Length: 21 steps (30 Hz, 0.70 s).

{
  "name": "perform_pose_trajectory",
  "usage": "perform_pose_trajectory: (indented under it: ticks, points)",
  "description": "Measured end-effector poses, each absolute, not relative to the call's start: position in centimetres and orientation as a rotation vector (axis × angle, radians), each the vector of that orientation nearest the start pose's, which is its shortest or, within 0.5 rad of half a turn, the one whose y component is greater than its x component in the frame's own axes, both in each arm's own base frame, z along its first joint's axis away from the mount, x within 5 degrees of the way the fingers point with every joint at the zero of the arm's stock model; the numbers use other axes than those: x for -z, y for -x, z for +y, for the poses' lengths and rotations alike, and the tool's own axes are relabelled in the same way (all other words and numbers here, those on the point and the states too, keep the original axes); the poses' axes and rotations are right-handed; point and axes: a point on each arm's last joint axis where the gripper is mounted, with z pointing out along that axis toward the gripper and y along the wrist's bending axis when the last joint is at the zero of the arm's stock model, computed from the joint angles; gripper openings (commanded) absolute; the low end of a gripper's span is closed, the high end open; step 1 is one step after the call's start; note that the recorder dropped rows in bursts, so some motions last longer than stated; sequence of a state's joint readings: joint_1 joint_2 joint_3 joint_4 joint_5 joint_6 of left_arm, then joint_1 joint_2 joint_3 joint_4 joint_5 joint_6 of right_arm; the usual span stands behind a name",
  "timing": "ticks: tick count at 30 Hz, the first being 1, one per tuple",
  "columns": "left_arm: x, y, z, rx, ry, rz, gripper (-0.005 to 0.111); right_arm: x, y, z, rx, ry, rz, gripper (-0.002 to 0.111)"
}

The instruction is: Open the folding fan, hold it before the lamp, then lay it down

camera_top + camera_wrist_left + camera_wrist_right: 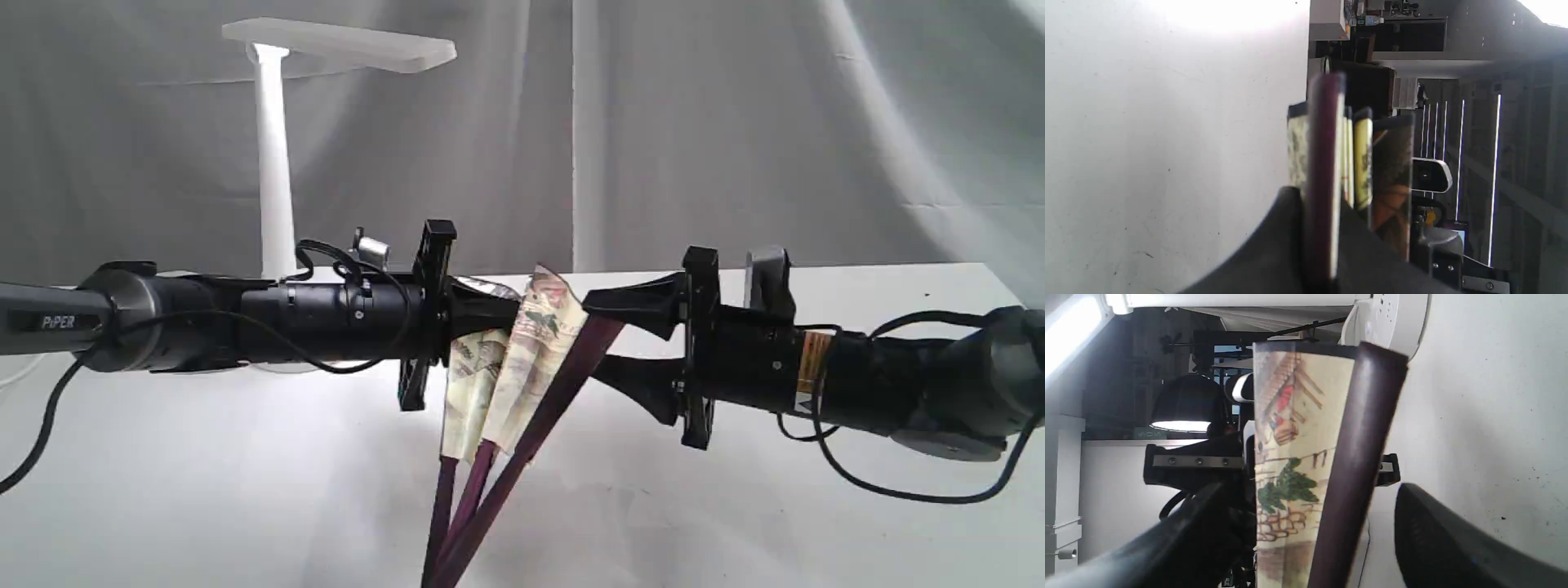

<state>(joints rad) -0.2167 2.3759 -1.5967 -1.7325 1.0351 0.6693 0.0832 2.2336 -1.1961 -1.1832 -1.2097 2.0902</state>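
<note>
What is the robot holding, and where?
The left tool pinches the cream paper fan with maroon wooden ribs by one outer rib; the right tool is open.

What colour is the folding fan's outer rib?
Dark maroon; the outer rib shows best in the right wrist view.

Folding fan point(522, 359) between left fingers point(482, 309) and right fingers point(637, 302), above table point(245, 457); lamp point(273, 163) behind left arm point(245, 322).

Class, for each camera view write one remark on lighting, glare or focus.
Exterior view: the lamp glows, brightening the table beneath it; the folding fan is fairly sharp. Left wrist view: the fan's maroon rib is close and blurred, and the table washes out to white. Right wrist view: a light strip glares in one corner; the painted leaf reads clearly.
</note>
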Motion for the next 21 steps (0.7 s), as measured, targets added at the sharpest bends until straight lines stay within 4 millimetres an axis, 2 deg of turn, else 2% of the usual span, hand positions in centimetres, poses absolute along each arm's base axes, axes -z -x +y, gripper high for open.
perform_pose_trajectory:
  ticks: [2,11,14,18,21]
  points:
    - [-12.8,-45.4,-17.9,1.833,0.359,2.294,0.000,-12.3,-40.5,11.4,-1.879,-0.402,2.056,0.056]
    - [-12.7,-45.4,-17.8,1.819,0.368,2.295,0.000,-12.7,-40.6,12.4,-1.908,-0.442,2.008,0.031]
    - [-12.7,-45.4,-17.8,1.819,0.368,2.295,0.000,-12.7,-40.6,12.5,-1.909,-0.443,2.006,0.021]
    - [-12.7,-45.4,-17.8,1.819,0.368,2.295,0.000,-12.7,-40.6,12.5,-1.910,-0.442,2.006,0.000]
    - [-12.7,-45.4,-17.8,1.817,0.365,2.295,0.000,-12.7,-40.6,12.5,-1.919,-0.460,1.998,0.000]
